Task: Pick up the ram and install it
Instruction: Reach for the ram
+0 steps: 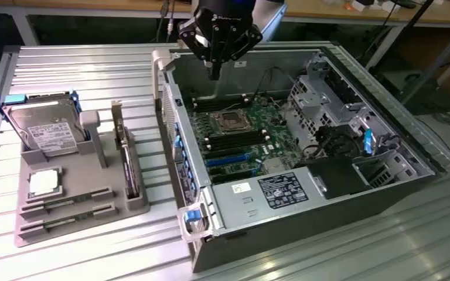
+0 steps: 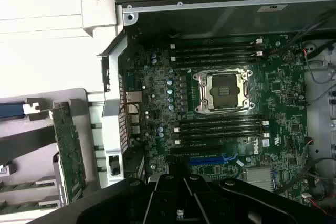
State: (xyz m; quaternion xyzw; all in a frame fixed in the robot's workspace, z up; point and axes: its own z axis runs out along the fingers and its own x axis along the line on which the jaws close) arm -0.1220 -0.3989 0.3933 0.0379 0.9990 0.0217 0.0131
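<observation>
Exterior view: black end effector (image 1: 214,70), pressed together and empty, is held above open grey metal computer case (image 1: 241,225). Narrow flat green ram stick (image 2: 23,186) is seated in grey moulded tray (image 1: 30,237).

exterior: I look down slantwise from high up, well off the open computer case (image 1: 311,216) | wrist: I face straight down, close above the case's motherboard (image 2: 152,82) | shared: motherboard inside the case

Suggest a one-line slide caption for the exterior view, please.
Black gripper poised above the green motherboard inside an open grey metal computer case, grey parts tray beside it.
</observation>
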